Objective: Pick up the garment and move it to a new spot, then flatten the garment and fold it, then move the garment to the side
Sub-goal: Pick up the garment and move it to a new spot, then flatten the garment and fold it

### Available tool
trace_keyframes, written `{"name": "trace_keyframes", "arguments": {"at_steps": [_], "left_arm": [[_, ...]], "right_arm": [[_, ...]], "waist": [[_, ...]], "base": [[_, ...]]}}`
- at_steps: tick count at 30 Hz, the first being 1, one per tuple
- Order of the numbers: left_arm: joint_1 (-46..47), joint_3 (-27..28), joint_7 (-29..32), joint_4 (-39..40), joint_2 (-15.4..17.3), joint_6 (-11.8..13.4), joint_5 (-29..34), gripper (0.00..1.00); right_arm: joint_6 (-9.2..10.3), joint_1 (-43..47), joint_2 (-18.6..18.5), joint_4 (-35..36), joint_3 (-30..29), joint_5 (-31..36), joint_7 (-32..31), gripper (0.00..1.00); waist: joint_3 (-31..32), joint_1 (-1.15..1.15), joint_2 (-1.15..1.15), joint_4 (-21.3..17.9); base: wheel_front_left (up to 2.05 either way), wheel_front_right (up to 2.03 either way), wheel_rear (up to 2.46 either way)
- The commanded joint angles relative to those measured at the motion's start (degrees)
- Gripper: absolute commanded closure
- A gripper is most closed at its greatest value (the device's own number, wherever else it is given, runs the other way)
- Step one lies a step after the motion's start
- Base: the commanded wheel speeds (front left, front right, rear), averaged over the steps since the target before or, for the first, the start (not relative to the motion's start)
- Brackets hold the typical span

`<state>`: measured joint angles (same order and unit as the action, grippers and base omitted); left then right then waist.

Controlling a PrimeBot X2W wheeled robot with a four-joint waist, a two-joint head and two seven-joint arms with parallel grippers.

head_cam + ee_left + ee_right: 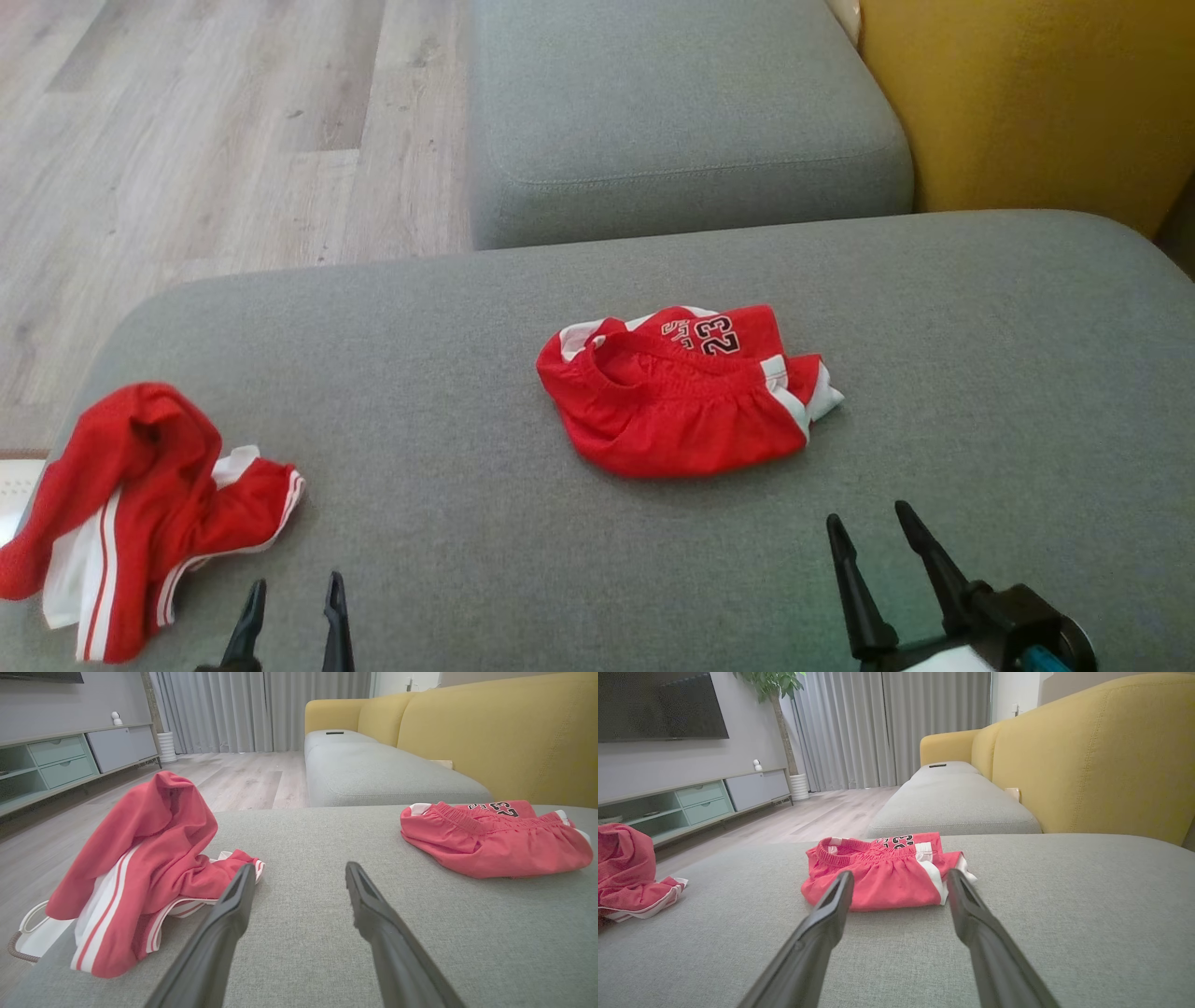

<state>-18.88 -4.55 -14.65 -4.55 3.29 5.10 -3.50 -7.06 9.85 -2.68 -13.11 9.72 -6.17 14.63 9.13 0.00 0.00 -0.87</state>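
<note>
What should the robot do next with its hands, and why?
Probably ease the right gripper forward to the red shorts. It and the left gripper are open and empty, and the shorts lie bunched straight ahead of the right one's fingers.

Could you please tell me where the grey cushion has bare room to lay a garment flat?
Bare cushion lies between the crumpled garment and the shorts, and is widest right of the shorts. The left edge is crowded.
</note>
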Motion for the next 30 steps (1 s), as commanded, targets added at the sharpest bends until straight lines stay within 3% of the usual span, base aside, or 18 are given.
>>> {"name": "trace_keyframes", "arguments": {"at_steps": [1,30], "left_arm": [[2.12,2.11,-0.35,1.53,-0.41,0.31,0.42,0.00],[3.51,-0.49,-0.35,2.89,-0.41,-0.59,1.82,0.00]], "right_arm": [[-0.43,-2.14,-0.21,1.59,1.59,-0.58,0.37,0.00],[-0.43,-2.56,-0.21,2.37,1.58,-0.54,0.37,0.00]], "waist": [[0.03,0.00,0.00,-0.03],[-2.43,0.00,0.00,-0.58]], "base": [[0.00,0.00,0.00],[0.00,0.00,0.00]]}}
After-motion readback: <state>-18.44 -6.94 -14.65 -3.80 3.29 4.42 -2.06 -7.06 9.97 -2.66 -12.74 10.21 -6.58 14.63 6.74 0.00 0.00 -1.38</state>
